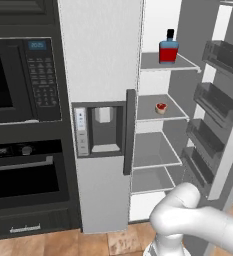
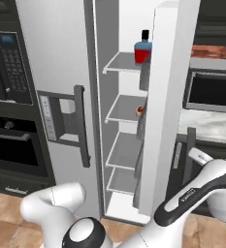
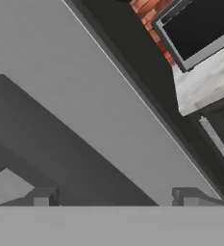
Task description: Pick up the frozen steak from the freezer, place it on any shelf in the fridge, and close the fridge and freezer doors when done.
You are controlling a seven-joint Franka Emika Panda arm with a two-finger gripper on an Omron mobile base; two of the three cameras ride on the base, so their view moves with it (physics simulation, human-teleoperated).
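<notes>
The steak (image 1: 161,108), a small red and tan piece, lies on the second shelf (image 1: 153,116) of the fridge compartment; in the right base view it (image 2: 140,110) peeks out from behind the door edge. The fridge door (image 2: 169,97) stands wide open. The freezer door (image 1: 100,100), the one with the dispenser, is shut. My gripper (image 3: 116,199) is open and holds nothing. It faces the outer grey face of the open fridge door (image 3: 84,72), close to the door's dark handle (image 3: 60,153). My forearm (image 2: 197,189) reaches round the outer side of that door.
A blue and red bottle (image 1: 168,49) stands on the top fridge shelf. Door bins (image 1: 215,100) line the inside of the open door. A microwave (image 1: 18,80) and oven (image 1: 23,175) are on the left. A counter (image 2: 211,123) and a dark appliance (image 2: 214,92) lie right of the door.
</notes>
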